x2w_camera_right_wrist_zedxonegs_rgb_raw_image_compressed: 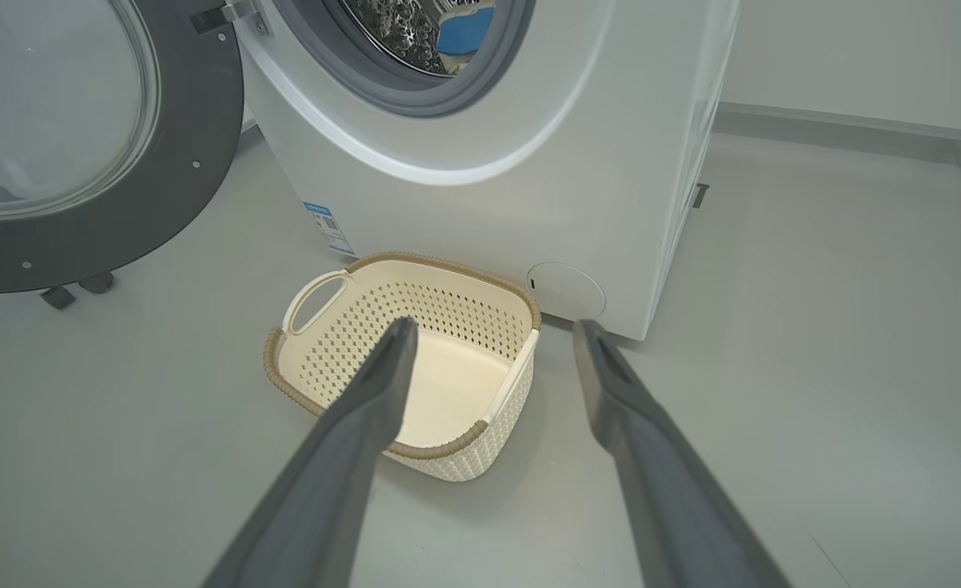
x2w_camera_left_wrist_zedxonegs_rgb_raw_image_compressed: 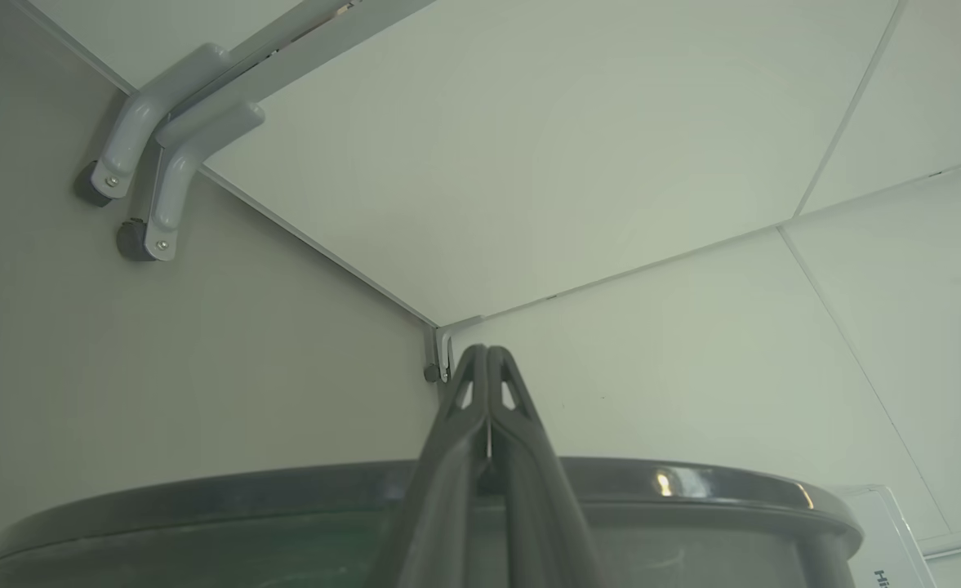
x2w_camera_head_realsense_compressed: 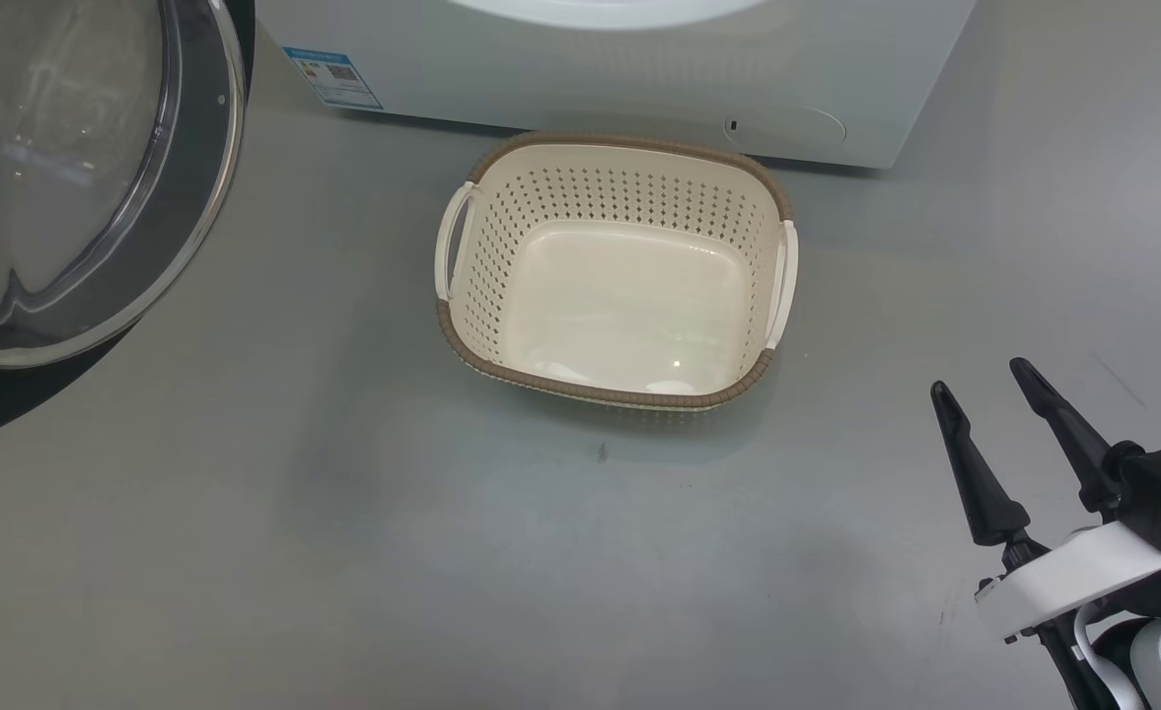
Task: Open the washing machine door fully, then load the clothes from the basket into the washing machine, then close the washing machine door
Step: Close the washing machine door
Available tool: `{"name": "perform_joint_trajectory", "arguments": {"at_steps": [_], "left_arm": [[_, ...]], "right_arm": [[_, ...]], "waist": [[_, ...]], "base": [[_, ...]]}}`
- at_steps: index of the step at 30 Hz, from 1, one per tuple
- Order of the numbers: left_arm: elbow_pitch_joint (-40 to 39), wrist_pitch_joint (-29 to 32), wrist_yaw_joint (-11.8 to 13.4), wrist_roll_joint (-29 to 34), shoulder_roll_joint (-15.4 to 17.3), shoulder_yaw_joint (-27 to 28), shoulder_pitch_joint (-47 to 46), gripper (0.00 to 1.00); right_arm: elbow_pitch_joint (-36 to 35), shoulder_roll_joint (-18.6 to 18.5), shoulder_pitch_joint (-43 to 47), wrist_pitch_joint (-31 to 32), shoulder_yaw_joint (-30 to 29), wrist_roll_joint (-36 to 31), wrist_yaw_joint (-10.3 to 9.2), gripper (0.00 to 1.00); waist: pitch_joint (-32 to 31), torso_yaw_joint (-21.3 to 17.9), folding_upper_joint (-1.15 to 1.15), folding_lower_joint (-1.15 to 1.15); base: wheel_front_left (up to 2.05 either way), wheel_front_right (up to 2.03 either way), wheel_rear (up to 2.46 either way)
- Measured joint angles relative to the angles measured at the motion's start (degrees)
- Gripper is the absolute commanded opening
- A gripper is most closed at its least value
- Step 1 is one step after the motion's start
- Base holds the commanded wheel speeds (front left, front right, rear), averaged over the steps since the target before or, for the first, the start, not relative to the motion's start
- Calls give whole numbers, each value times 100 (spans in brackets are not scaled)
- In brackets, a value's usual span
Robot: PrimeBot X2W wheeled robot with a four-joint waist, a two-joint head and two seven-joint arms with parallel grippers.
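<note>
The washing machine (x2w_camera_head_realsense_compressed: 639,79) stands at 12 o'clock in the head view, with its blue label (x2w_camera_head_realsense_compressed: 331,77) at the lower corner toward 11 o'clock. Its door (x2w_camera_head_realsense_compressed: 185,217) is swung wide open at 10 o'clock, the black rim and the clear glass bowl turned toward the camera.

The basket (x2w_camera_head_realsense_compressed: 615,397) sits on the grey floor (x2w_camera_head_realsense_compressed: 245,542) just in front of the machine, near the centre. Its smooth cream bottom is in full sight.

In the right wrist view the machine (x2w_camera_right_wrist_zedxonegs_rgb_raw_image_compressed: 529,212) fills the upper part. A piece of blue cloth (x2w_camera_right_wrist_zedxonegs_rgb_raw_image_compressed: 464,33) lies inside the steel drum (x2w_camera_right_wrist_zedxonegs_rgb_raw_image_compressed: 390,24), behind the grey gasket (x2w_camera_right_wrist_zedxonegs_rgb_raw_image_compressed: 415,94). The basket (x2w_camera_right_wrist_zedxonegs_rgb_raw_image_compressed: 447,306) is below it and the open door (x2w_camera_right_wrist_zedxonegs_rgb_raw_image_compressed: 194,180) is at 10 o'clock.

The right hand (x2w_camera_head_realsense_compressed: 979,379) is at 4 o'clock in the head view, above the floor and well apart from the basket, its two fingers spread. In its own wrist view the same hand (x2w_camera_right_wrist_zedxonegs_rgb_raw_image_compressed: 495,327) points toward the basket with a wide gap.

The left hand (x2w_camera_left_wrist_zedxonegs_rgb_raw_image_compressed: 487,353) has its fingers pressed together and points about level, toward a corner where the white walls meet the floor. The dark door rim (x2w_camera_left_wrist_zedxonegs_rgb_raw_image_compressed: 202,490) passes just behind the fingers. I cannot tell if they touch it.
</note>
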Motion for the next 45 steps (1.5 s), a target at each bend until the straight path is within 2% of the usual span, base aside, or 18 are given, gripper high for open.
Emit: {"name": "perform_joint_trajectory", "arguments": {"at_steps": [26, 45], "left_arm": [[240, 459, 11, -313, -18, 105, -2, 0], [191, 1610, 12, -740, 162, -2, 193, 0]], "right_arm": [[-140, -142, 2, 125, 27, 130, 64, 100], [-111, -156, 12, 175, 76, 269, 123, 100]], "waist": [[184, 24, 0, 0], [157, 92, 0, 0]], "base": [[0, 0, 0], [0, 0, 0]]}}
